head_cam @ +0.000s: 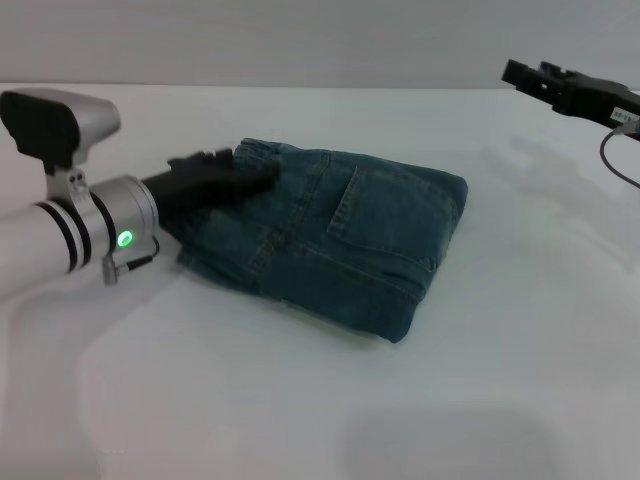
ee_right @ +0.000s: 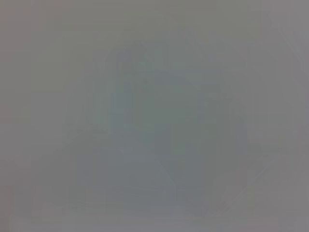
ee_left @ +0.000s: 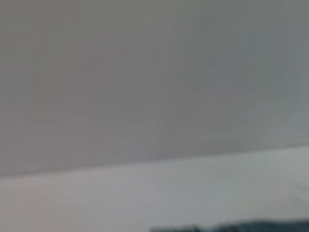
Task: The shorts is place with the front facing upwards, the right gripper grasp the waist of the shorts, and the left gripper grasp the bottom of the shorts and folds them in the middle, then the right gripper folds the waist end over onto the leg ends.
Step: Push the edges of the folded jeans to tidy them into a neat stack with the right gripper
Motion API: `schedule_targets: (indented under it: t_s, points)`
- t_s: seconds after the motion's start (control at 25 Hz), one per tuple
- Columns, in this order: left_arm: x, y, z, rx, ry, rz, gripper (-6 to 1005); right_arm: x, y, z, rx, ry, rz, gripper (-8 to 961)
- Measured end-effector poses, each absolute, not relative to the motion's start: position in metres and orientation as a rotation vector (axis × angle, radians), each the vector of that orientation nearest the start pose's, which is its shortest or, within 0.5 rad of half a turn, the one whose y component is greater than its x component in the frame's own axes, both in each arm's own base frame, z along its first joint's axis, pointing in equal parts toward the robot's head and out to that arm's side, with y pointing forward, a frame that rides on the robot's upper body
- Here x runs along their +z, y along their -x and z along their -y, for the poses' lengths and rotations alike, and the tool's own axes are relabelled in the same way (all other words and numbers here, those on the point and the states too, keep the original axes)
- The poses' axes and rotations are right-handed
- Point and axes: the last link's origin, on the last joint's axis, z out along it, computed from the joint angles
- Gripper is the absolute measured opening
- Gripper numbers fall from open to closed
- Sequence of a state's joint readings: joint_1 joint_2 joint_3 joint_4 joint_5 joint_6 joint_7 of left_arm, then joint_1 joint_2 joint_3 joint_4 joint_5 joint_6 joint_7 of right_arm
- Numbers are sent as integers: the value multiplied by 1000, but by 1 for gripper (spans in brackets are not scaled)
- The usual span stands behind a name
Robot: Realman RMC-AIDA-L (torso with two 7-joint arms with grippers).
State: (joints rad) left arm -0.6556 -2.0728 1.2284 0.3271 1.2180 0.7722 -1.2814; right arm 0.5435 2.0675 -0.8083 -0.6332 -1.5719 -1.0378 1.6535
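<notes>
The shorts (head_cam: 340, 235) lie folded into a compact denim bundle in the middle of the white table (head_cam: 520, 330), a stitched pocket facing up. The ruffled waist (head_cam: 255, 150) shows at the bundle's far left corner. My left gripper (head_cam: 235, 178) moves just over the left end of the bundle, just beside that waist band. My right gripper (head_cam: 530, 75) hangs open in the air at the far right, well away from the denim and holding nothing. The leg ends are hidden in the fold. A thin dark strip of the shorts (ee_left: 241, 226) shows in the left wrist view. The right wrist view shows nothing recognisable.
A black cable (head_cam: 615, 160) loops down from the right arm at the right edge. The table's far edge meets a plain grey wall (head_cam: 300, 40).
</notes>
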Motion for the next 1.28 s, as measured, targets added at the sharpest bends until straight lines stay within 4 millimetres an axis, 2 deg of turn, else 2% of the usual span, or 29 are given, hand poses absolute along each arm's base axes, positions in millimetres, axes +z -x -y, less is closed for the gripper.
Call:
schedule_targets:
  t_s: [0.12, 0.2, 0.24, 0.32, 0.36, 0.44, 0.48, 0.52, 0.68, 0.84, 0.96, 1.12, 1.28]
  points:
    - [-45, 260, -410, -641, 2182, 879, 810, 32, -255, -398, 949, 2165, -990, 627]
    - [-28, 259, -418, -700, 2102, 838, 810, 31, -243, -395, 989, 2249, -952, 627]
    - [-19, 259, -422, -735, 2054, 825, 810, 31, -236, -393, 1008, 2294, -932, 627]
    - [-14, 260, -423, -750, 2032, 816, 810, 31, -221, -388, 1048, 2405, -904, 627]
    - [-3, 260, -426, -783, 1985, 799, 810, 31, -215, -385, 1053, 2468, -907, 627]
    - [-3, 260, -426, -783, 1985, 799, 810, 30, -203, -382, 1014, 2586, -931, 628]
    - [-3, 260, -426, -783, 1985, 799, 811, 27, -197, -381, 954, 2661, -958, 628]
    - [13, 264, -429, -818, 1918, 777, 811, 23, -191, -379, 885, 2730, -980, 628]
    - [19, 266, -430, -827, 1894, 774, 811, 9, -174, -374, 530, 2953, -1070, 627]
    - [18, 265, -430, -827, 1898, 758, 811, -8, -165, -371, 182, 3061, -1092, 627]
    - [17, 265, -429, -830, 1899, 763, 811, -21, -164, -366, -15, 3096, -1100, 628]
    - [15, 267, -427, -827, 1898, 775, 811, -33, -165, -358, -160, 3121, -1118, 628]
    - [14, 271, -424, -825, 1895, 785, 811, -39, -168, -354, -217, 3126, -1153, 628]
